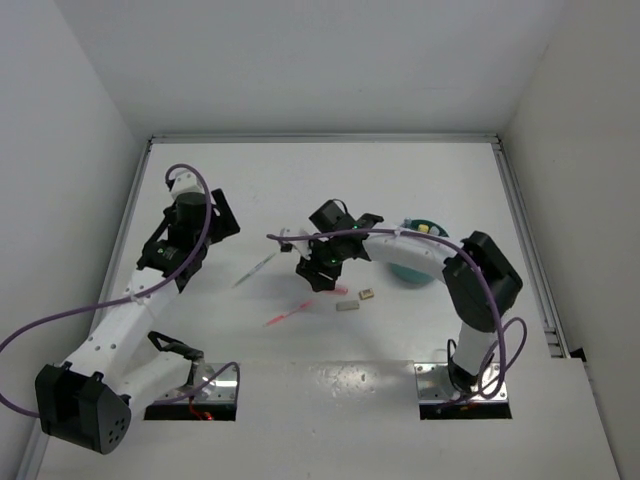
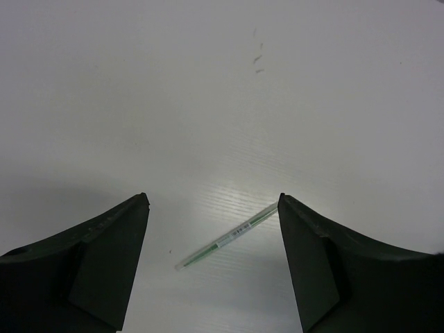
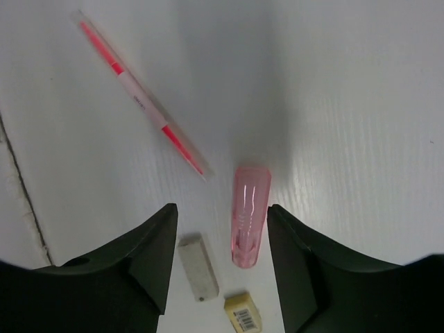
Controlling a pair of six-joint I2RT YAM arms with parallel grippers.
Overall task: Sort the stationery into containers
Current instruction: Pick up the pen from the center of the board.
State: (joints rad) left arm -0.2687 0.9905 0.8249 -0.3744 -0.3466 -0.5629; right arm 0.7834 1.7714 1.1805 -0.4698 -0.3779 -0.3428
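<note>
Two claws spread: your left gripper (image 2: 212, 199) above the green pen (image 2: 225, 238); right gripper (image 3: 220, 208) flanking a pink cap (image 3: 248, 215), pink pen (image 3: 142, 104) at 11 o'clock.

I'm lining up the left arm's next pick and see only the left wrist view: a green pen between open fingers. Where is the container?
Observer: The teal cup stands on the right half of the table, partly hidden by the right arm.
Operator: Is the right gripper busy there?
Observer: The right gripper hangs open over a pink cap lying on the table between its fingers.
Operator: Anything else loose nearby?
Observer: A pink pen, a white eraser and a tan block lie beside that cap.
</note>
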